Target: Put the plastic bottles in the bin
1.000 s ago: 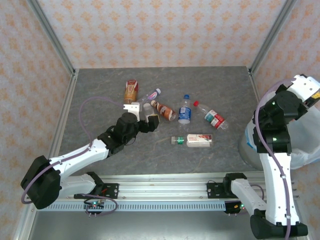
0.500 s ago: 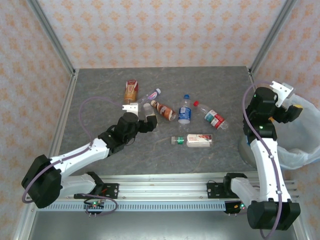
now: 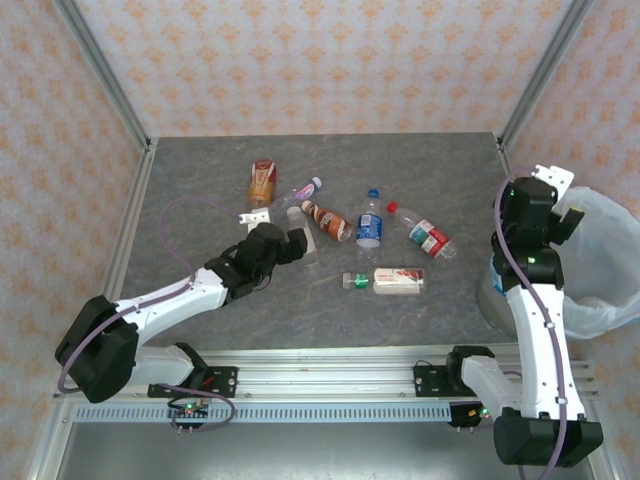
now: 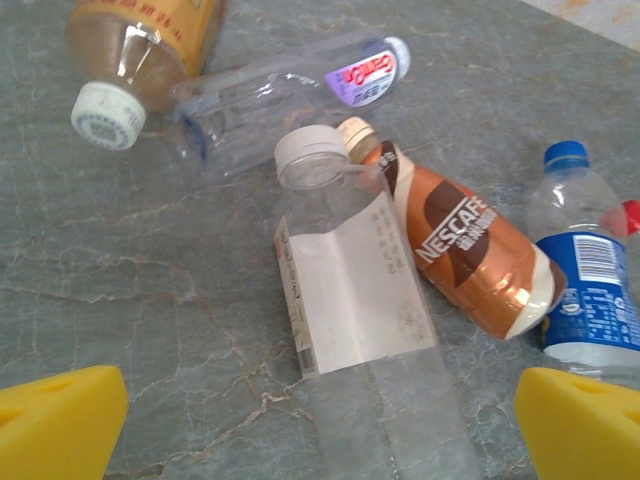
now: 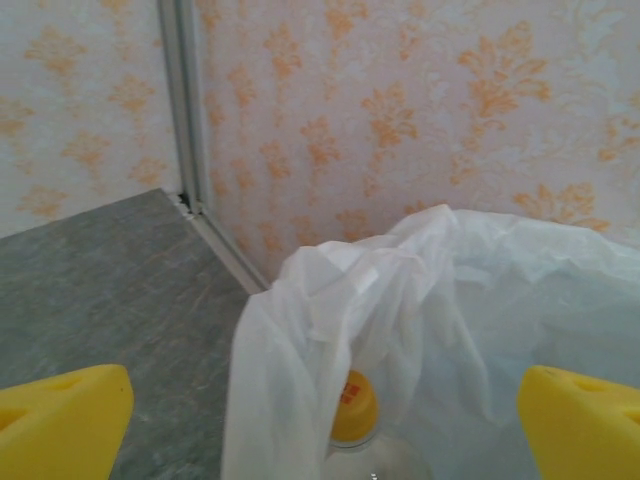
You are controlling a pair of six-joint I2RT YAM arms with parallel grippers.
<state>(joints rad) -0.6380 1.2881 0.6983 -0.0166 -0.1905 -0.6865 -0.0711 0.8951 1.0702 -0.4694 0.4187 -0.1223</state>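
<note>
My right gripper (image 5: 322, 425) hangs spread over the bin (image 5: 420, 260), an orange-capped bottle (image 5: 352, 405) inside; my left gripper (image 4: 318, 425), also spread, hovers above the clear bottle (image 4: 355, 290); next, I judge: lower, then pinch it.

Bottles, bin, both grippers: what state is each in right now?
Left gripper: open, over the white-label bottle.
White-label bottle: lying down, capped, not gripped.
Nescafe bottle: lying down, capped.
Right gripper: open, empty, facing the bin.
Bin: mouth open.
Orange-capped bottle: inside the bin.

Yellow-capped bottle (image 5: 354, 418) in bag-lined bin (image 5: 470, 300)
</note>
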